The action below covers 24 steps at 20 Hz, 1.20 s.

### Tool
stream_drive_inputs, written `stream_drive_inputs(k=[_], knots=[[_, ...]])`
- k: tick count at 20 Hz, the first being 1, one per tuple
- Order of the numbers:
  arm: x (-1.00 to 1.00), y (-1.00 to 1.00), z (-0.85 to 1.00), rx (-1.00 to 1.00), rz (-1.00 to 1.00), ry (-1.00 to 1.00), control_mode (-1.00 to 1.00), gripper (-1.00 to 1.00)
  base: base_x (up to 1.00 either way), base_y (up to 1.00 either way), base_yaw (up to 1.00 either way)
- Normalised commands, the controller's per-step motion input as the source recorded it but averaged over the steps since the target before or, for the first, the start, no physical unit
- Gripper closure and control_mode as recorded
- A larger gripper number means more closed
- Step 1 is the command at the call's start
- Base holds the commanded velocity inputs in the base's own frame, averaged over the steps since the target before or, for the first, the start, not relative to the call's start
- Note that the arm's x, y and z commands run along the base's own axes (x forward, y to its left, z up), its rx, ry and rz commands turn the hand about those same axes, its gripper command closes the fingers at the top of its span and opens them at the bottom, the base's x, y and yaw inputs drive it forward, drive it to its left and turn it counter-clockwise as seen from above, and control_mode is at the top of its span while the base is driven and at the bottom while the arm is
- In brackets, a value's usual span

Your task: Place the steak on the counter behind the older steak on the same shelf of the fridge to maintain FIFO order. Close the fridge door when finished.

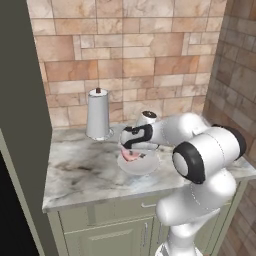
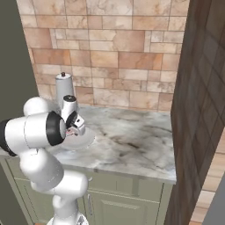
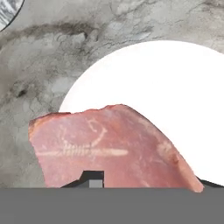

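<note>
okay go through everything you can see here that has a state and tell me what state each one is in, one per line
Pale pink half-round raw steak: lying on the plate, gripper at it.
Round white plate: flat on the counter, steak on it.
Paper towel roll on a holder with a dark knob: upright by the wall.
Grey-white marbled stone counter: carries plate and paper towel roll.
Two-finger gripper: down over the steak; grip unclear.
</note>
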Motion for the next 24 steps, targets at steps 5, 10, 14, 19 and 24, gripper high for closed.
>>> stream_drive_inputs(k=[5, 10, 14, 19, 24], knots=[[-0.14, 0.03, 0.99, 0.0, 0.0, -0.03, -1.0, 1.0, 0.0, 0.0, 0.0], [-0.39, 0.0, 0.99, 0.0, 0.0, -0.05, -1.0, 1.0, 0.0, 0.0, 0.0], [-0.6, 0.0, 0.96, 0.0, -0.05, -0.13, -1.0, 1.0, 0.0, 0.0, 0.0], [-0.78, 0.0, 0.81, 0.01, -0.09, -0.17, -1.0, 1.0, 0.0, 0.0, 0.0], [-0.78, 0.0, 0.77, 0.02, -0.1, -0.19, -1.0, 1.0, 0.0, 0.0, 0.0]])
